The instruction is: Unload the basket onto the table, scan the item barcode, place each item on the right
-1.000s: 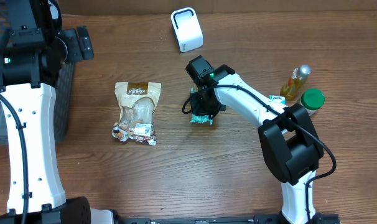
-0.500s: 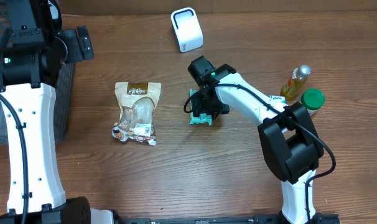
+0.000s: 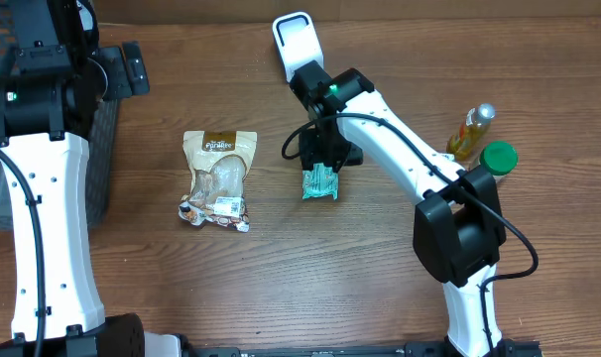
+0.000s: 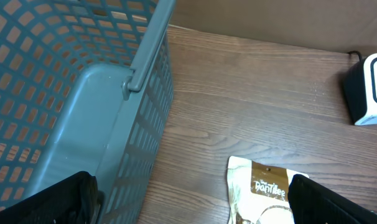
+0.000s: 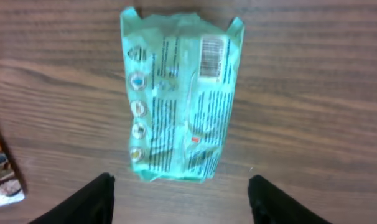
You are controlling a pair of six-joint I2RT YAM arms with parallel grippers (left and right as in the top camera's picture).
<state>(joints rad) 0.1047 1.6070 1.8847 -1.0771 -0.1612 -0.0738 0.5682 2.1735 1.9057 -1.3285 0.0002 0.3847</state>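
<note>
A green packet [image 3: 319,183] lies flat on the wooden table, its barcode [image 5: 211,57] facing up at one corner. My right gripper [image 5: 182,200] hangs open just above it; both dark fingers are apart from the packet with nothing between them. In the overhead view the right gripper [image 3: 325,154] sits just behind the packet, between it and the white scanner [image 3: 298,45]. My left gripper [image 4: 188,202] is wide open and empty at the far left, above the basket's edge. The scanner [image 4: 369,90] also shows at the right edge of the left wrist view.
A brown snack bag [image 3: 218,178] lies left of the packet and also shows as the bag [image 4: 263,193] under my left gripper. A grey mesh basket [image 4: 83,93] fills the left side. A yellow bottle [image 3: 472,131] and a green lid [image 3: 498,158] stand at the right.
My right gripper opened and let go of the green packet, then drew back toward the scanner. The packet now lies on the table. The left arm has not moved.
</note>
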